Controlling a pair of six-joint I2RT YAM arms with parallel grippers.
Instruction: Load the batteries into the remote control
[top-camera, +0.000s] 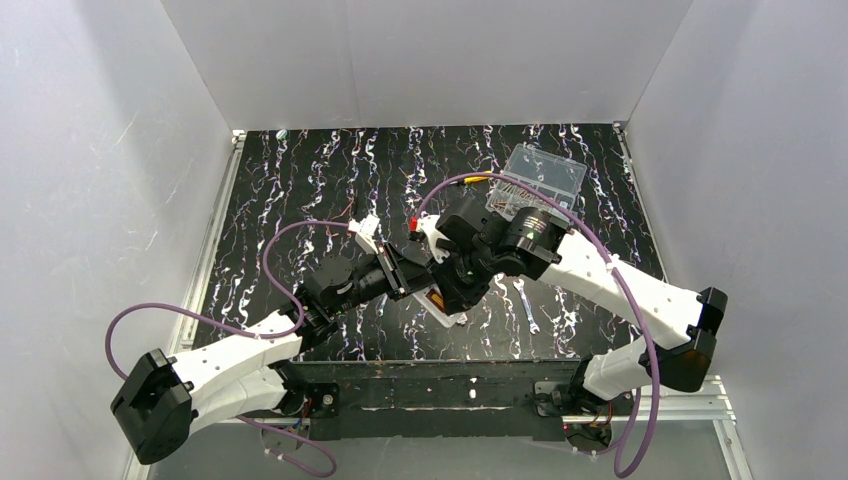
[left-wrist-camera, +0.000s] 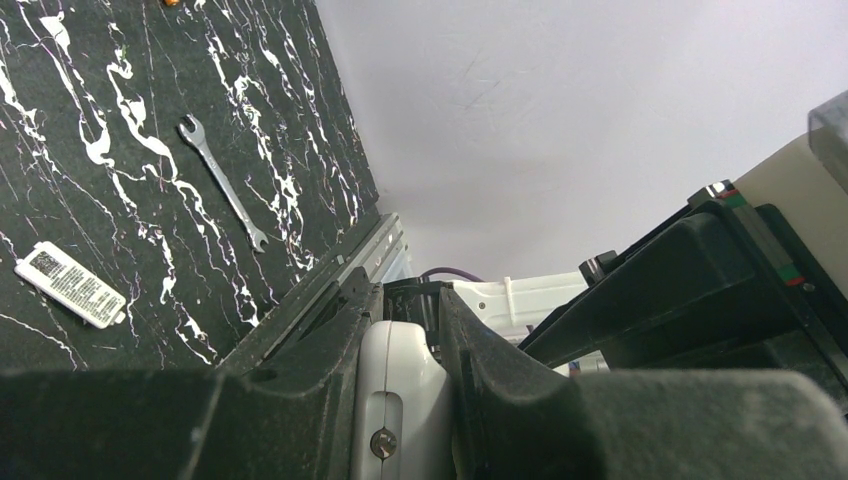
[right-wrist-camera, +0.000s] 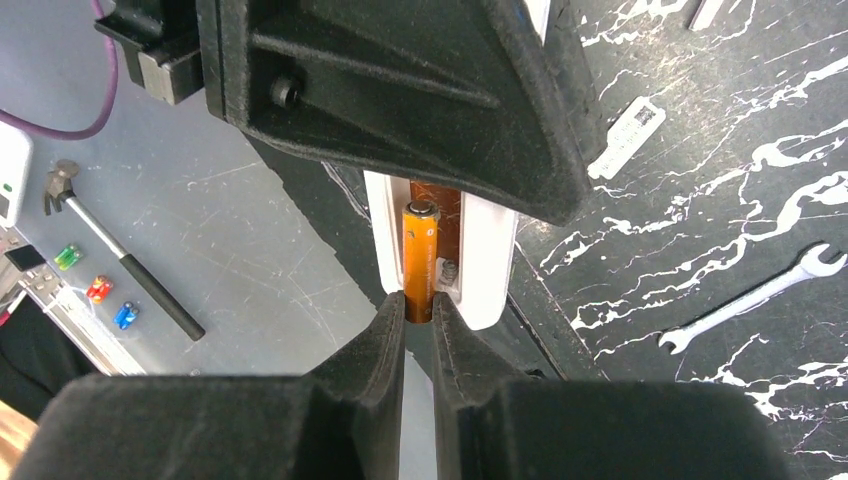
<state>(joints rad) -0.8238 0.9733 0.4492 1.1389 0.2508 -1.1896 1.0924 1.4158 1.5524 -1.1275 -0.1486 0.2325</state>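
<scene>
Battery (right-wrist-camera: 420, 262) going into the remote (right-wrist-camera: 487, 265), above the near middle of the table (top-camera: 300, 200).

My right gripper (right-wrist-camera: 418, 330) is pinching the battery's near end, jaws closed on it. Its long axis is running straight away from those fingers, along the remote's length, and it is tilted just above one slot of the open compartment. My left gripper (left-wrist-camera: 405, 325) is clamping the white remote by its sides, and its black body is crowding the compartment's far end. The slot beside the battery is looking empty, so I judge one more is due. A wrench (right-wrist-camera: 750, 300) and a labelled white plate (right-wrist-camera: 628, 136) are lying on the table to the right, apart from the grip. A clear box (top-camera: 545, 175) is sitting far right.
</scene>
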